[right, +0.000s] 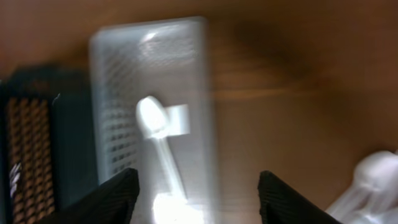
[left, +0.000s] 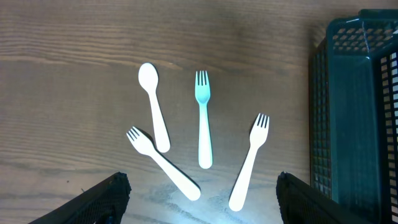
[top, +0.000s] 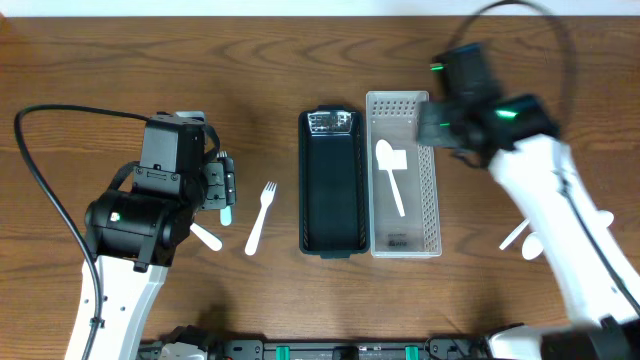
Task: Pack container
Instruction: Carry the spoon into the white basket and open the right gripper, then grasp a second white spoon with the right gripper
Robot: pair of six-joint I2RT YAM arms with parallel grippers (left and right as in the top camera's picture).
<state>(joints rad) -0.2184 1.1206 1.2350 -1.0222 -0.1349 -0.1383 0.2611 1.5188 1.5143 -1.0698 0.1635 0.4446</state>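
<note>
A dark mesh container (top: 331,185) and a clear mesh container (top: 432,190) stand side by side mid-table. A white spoon (top: 392,172) lies in the clear one. My left gripper (top: 222,188) is open and empty, hovering over loose cutlery. The left wrist view shows a white spoon (left: 153,112), a teal fork (left: 203,118) and two white forks (left: 249,163) (left: 161,163) between the open jaws (left: 199,205). My right gripper (top: 437,120) is open and empty above the clear container's far right side. Its view is blurred and shows the container (right: 118,93) and the spoon (right: 155,124).
A white fork (top: 260,217) lies left of the dark container. More white cutlery (top: 520,238) lies at the right, under my right arm, and also shows in the right wrist view (right: 373,180). The dark container's wall (left: 354,106) is at the right in the left wrist view.
</note>
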